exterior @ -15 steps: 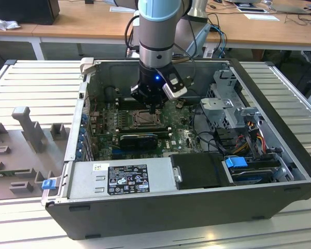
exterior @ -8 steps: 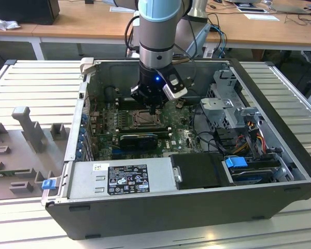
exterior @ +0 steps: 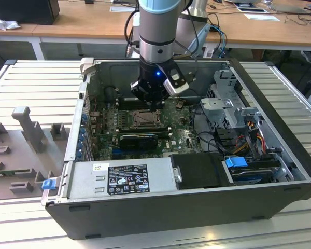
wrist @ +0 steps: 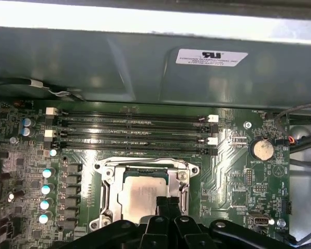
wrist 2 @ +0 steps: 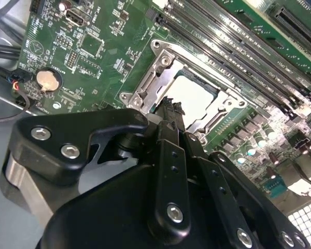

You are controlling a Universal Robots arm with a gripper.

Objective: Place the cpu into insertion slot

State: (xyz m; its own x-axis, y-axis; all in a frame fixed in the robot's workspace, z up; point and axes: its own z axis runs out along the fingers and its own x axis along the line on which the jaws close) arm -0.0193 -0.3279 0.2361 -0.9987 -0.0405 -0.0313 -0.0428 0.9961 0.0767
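The gripper point(exterior: 154, 105) is hanging inside the open case point(exterior: 295, 171), straight over the slot point(exterior: 143, 119). In both wrist views its fingers point(wrist: 164, 207) are pressing together into one narrow tip, nothing between them, and that tip is sitting at the cpu's point(wrist: 142, 197) edge nearest the arm; whether it is touching the metal top I cannot tell. The cpu point(wrist 2: 192, 96) is lying flat inside the slot's point(wrist 2: 194, 88) shiny frame, looking seated, with the frame's border showing around it.

Judged from here, the risks are these. If the chip is resting slightly skewed in the frame, a push from the closed tip could be tilting it up at the far side or scraping it across the contacts underneath. A sideways drift of the arm could be catching the frame or nudging the chip off square.

Counting: one cpu, one slot, one gripper. In the first wrist view four long memory slots point(wrist: 132, 128) are running at 12 o'clock from the slot, and one coin battery point(wrist: 262, 149) is lying at about 2 o'clock.
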